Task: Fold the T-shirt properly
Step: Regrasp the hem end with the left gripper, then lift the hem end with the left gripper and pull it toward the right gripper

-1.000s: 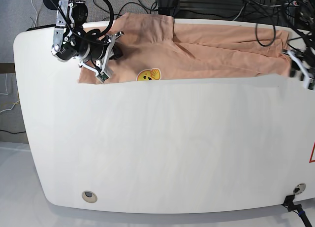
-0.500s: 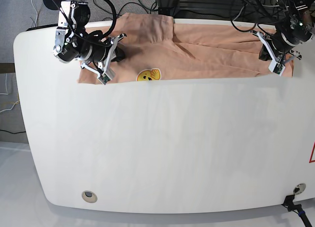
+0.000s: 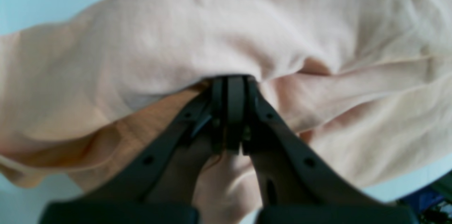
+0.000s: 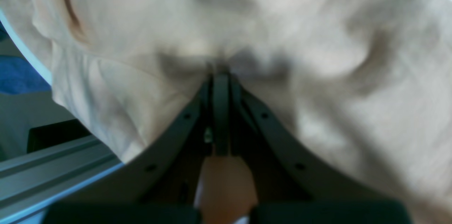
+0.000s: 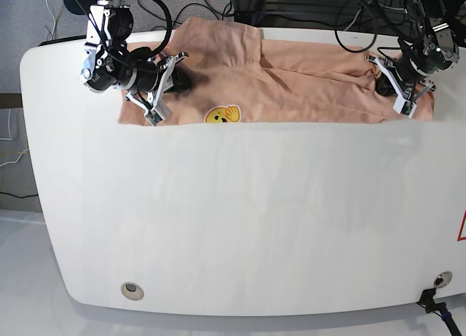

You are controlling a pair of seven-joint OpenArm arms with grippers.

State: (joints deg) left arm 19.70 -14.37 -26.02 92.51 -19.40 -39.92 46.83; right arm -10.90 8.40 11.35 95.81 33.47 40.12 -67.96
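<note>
Left end effector: jaws drawn fully together, a fold of the T-shirt pinched between them near the garment's end at the base view's right. Right end effector: jaws likewise closed on bunched cloth, at the opposite end beside the yellow smiley print. T-shirt: peach, lying crumpled in a long band along the far edge of the white counter, print side up, its far edge appearing to reach the counter's rim. Step judged in hand: both ends gripped, ready to drag the shirt toward the front of the counter. Handling note: the two arms should pull together toward the front at the same spacing, keeping the cloth taut but unstretched; uneven pulls risk slipping a thin pinch or dragging the garment askew.
</note>
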